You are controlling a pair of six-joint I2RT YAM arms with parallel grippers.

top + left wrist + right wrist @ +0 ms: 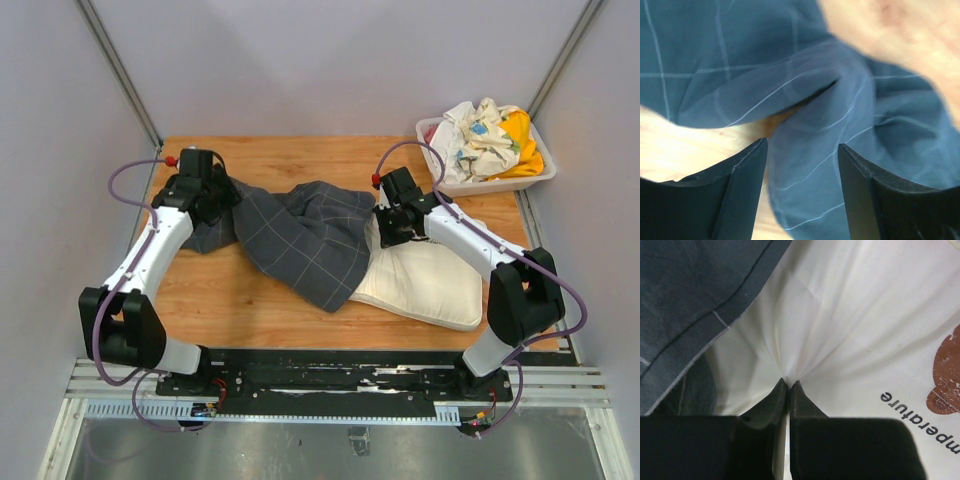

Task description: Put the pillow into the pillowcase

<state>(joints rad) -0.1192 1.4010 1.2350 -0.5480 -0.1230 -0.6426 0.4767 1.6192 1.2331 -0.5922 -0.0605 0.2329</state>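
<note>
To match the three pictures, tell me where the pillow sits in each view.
Top external: the pillow lies right of centre, its left end under the pillowcase.
Left wrist: the pillow is not in it; only the pillowcase shows below the tool.
Right wrist: the pillow fills the centre and right, pinched by the right tool.
Shared landmark: the grid-checked pillowcase, at upper left in the right wrist view.

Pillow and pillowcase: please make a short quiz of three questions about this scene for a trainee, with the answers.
1. True or false: the right gripper is shut on the pillow.
2. The left gripper is: A) open over the pillowcase; B) shut on the pillowcase; C) out of view.
3. Fill in: the bin of cloths stands at the far ___ corner of the table.
Key: 1 true; 2 A; 3 right.
</note>
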